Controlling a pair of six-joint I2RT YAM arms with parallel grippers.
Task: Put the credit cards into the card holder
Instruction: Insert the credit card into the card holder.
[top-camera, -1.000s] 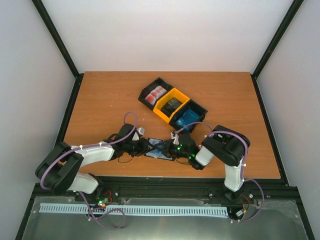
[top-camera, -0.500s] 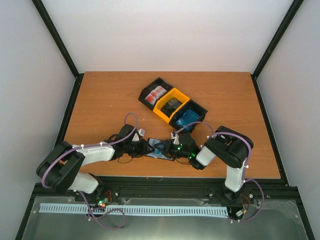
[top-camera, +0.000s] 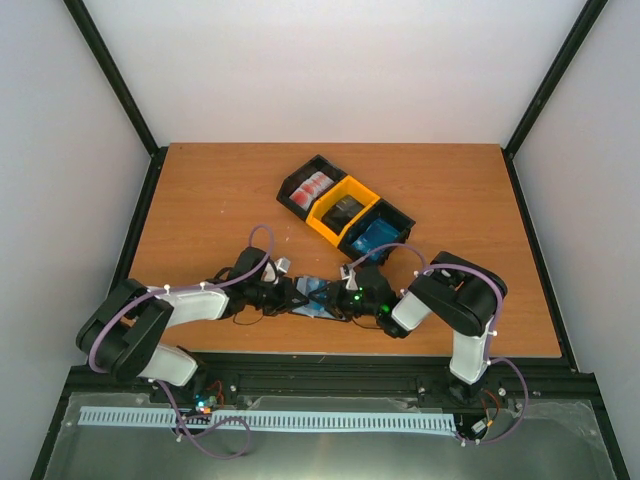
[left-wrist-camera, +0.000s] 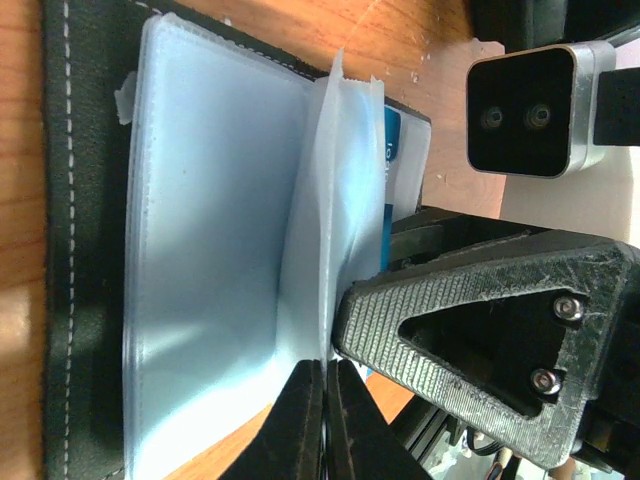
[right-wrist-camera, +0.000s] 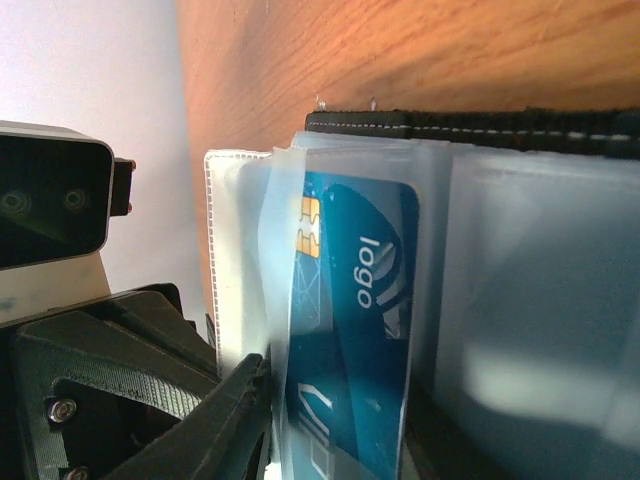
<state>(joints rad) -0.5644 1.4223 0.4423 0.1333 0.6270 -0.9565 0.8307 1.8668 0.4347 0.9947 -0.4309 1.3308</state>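
My left gripper (left-wrist-camera: 323, 372) has its two fingers pressed flat together on the edge of one clear pocket leaf (left-wrist-camera: 335, 200), lifting that leaf upright off the others. The card holder (left-wrist-camera: 60, 200) lies open on the wooden table (top-camera: 200, 200) straight ahead of those fingertips. Its black stitched cover is underneath and the pale pockets fan out on top.

From above, the holder (top-camera: 318, 297) sits squeezed between my two grippers, the left gripper (top-camera: 287, 294) touching one end and the right gripper (top-camera: 345, 297) at the other. In the left wrist view one ribbed black finger (left-wrist-camera: 470, 330) of the right gripper rests just beside my pinched leaf, on the far side of it. The right jaws are partly spread, but I cannot tell whether they hold anything.

Through the right wrist camera a blue card (right-wrist-camera: 350, 330) printed with "logo" stands among the clear leaves directly in front of that gripper. Its chip end points away from the fingers and a translucent leaf overlaps one long edge. I cannot tell how far into the pocket it is.

Beyond the right gripper, further from the arm bases, stand the joined bins (top-camera: 322, 222). Red-and-white cards (top-camera: 312, 186) lie in one black end bin and blue cards (top-camera: 377, 236) in the other, nearest that gripper. Something dark lies in the yellow middle bin.
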